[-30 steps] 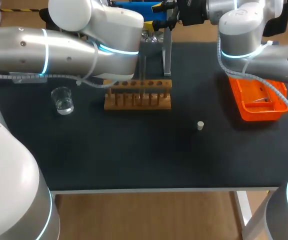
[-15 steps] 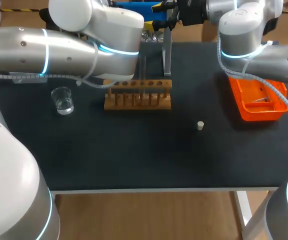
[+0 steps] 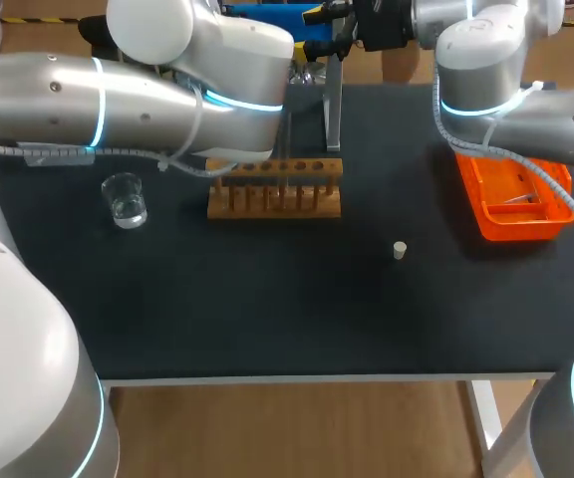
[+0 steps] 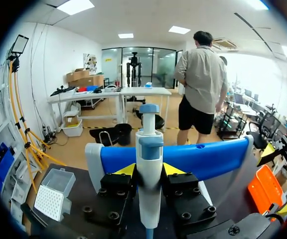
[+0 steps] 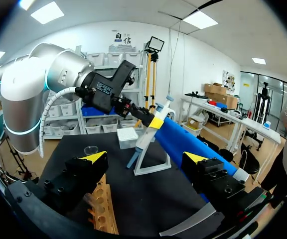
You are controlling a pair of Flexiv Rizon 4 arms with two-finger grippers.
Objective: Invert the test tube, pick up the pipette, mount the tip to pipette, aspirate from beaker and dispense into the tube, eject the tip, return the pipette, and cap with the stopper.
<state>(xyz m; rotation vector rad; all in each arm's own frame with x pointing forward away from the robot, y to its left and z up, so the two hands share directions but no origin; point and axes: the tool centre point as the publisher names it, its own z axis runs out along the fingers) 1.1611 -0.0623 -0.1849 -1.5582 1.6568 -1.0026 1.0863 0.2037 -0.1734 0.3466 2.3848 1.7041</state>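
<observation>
Plastic pipette (image 4: 149,149), judged light, rigid and smooth, rests at its stand (image 5: 152,167) behind the wooden tube rack (image 3: 274,189). Left gripper (image 4: 149,171) clamps its body below the plunger, a sound hold. Right gripper (image 5: 146,157) gapes empty.

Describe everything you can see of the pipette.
The pipette has a slim white body that looks like plastic, with a blue plunger button on top, a blue collar below it and a blue lower end. It sits between the yellow-tipped fingers of the left claw, which press on it from both sides. In the right wrist view it is tilted, plunger uppermost, and seems to lie against a pale stand at the table's far side.
</observation>
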